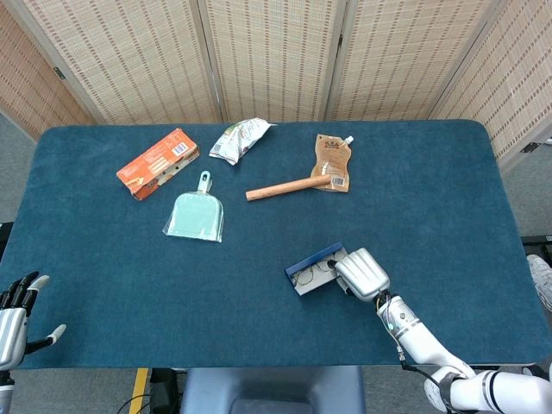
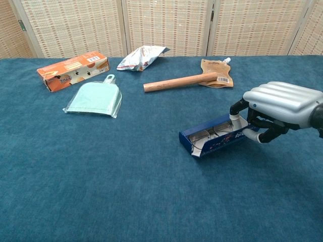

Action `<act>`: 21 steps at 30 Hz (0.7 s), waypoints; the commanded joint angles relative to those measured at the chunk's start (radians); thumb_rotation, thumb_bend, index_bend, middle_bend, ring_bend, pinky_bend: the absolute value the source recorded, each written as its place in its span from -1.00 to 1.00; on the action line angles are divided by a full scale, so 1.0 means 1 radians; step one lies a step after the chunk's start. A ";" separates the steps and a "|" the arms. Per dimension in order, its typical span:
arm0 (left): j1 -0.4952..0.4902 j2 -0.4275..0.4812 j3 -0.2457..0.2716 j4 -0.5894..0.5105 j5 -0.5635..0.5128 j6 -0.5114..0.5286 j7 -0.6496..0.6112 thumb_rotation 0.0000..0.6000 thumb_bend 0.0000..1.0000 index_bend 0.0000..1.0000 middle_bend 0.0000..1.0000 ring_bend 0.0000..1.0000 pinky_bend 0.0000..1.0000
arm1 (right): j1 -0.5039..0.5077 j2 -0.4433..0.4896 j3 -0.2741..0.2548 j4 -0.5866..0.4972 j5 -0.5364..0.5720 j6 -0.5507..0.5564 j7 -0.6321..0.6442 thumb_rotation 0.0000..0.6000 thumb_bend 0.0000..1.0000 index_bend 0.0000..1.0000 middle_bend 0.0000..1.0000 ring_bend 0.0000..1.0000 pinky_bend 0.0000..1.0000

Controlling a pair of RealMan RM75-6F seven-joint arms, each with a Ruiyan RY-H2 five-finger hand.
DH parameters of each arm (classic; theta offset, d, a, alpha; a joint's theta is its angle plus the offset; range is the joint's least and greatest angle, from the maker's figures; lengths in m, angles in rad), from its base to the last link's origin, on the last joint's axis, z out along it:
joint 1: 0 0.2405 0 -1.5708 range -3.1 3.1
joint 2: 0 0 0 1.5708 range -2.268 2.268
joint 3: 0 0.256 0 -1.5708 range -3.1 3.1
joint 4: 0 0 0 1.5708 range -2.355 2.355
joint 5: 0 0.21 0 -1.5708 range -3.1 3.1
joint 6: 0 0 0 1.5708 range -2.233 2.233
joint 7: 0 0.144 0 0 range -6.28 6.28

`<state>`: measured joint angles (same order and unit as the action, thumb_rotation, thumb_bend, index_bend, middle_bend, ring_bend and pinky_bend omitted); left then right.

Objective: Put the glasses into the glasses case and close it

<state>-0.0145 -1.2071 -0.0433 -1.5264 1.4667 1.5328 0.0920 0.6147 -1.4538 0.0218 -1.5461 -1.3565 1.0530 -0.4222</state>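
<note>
Gripping one end of the open glasses case (image 1: 314,269) in the head view's lower centre-right, the right hand (image 1: 362,274) contrasts with the spread, empty left hand (image 1: 15,302) at lower left, while the chest view shows the glasses (image 2: 212,134) lying inside the case at right on the blue worktop (image 2: 126,176).

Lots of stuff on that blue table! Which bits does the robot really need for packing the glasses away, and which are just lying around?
Needed for the job:
glasses case, open, gripped by the right hand
glasses, lying inside the case

Just lying about:
orange box
green dustpan
wooden stick
brown pouch
silver snack bag
left hand, idle off the table's edge
</note>
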 commanded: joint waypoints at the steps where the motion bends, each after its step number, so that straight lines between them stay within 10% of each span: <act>1: 0.001 0.002 0.000 -0.001 0.001 0.003 0.000 1.00 -0.63 -0.61 -0.73 -0.71 -0.52 | 0.012 -0.008 0.016 0.009 0.009 -0.014 -0.010 1.00 -0.04 0.34 0.88 1.00 0.86; 21: 0.017 0.019 0.006 -0.018 -0.003 0.017 0.000 1.00 -0.63 -0.61 -0.73 -0.71 -0.52 | 0.114 -0.124 0.089 0.149 0.065 -0.112 -0.074 1.00 -0.05 0.08 0.87 1.00 0.86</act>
<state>0.0021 -1.1884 -0.0373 -1.5444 1.4631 1.5495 0.0922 0.7243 -1.5707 0.1090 -1.4047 -1.2940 0.9444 -0.4950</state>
